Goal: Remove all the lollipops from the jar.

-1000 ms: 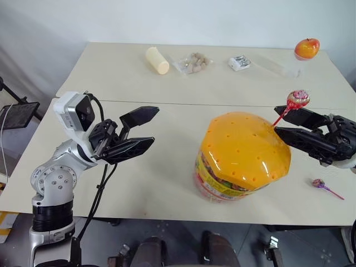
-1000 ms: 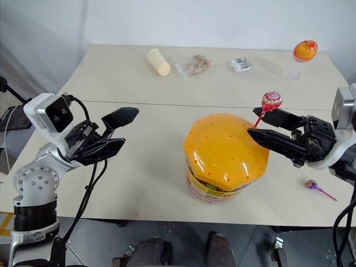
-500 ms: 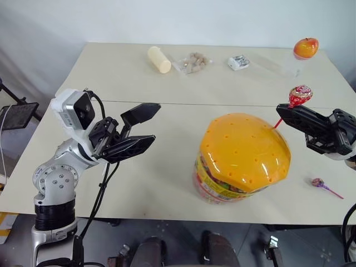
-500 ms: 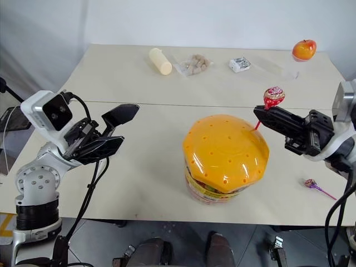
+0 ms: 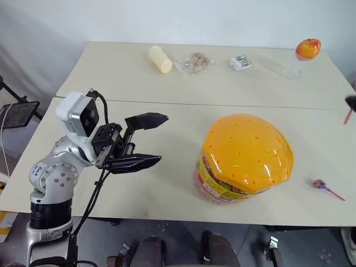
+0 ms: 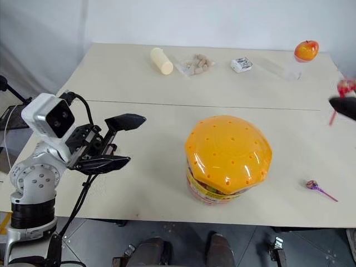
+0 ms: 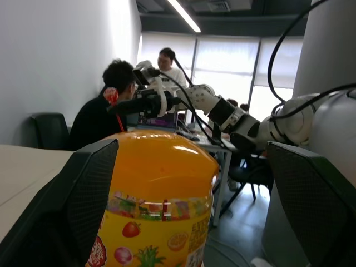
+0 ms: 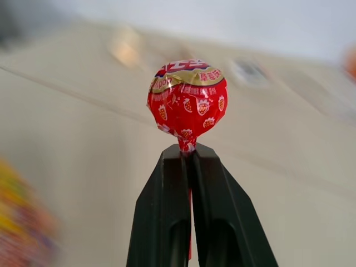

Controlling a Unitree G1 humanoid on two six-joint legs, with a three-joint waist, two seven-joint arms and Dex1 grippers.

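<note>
While cut off at bench's right edge, right claw [image 8: 189, 158] pinches red foil-wrapped lollipop [image 8: 187, 100]; left claw [image 5: 149, 139] spread beside orange-lidded clear plastic jar [image 5: 245, 158].

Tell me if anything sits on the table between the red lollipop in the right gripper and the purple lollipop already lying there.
Nothing visible. The right gripper holds the red lollipop out past the jar; the tabletop around the purple lollipop looks bare.
</note>
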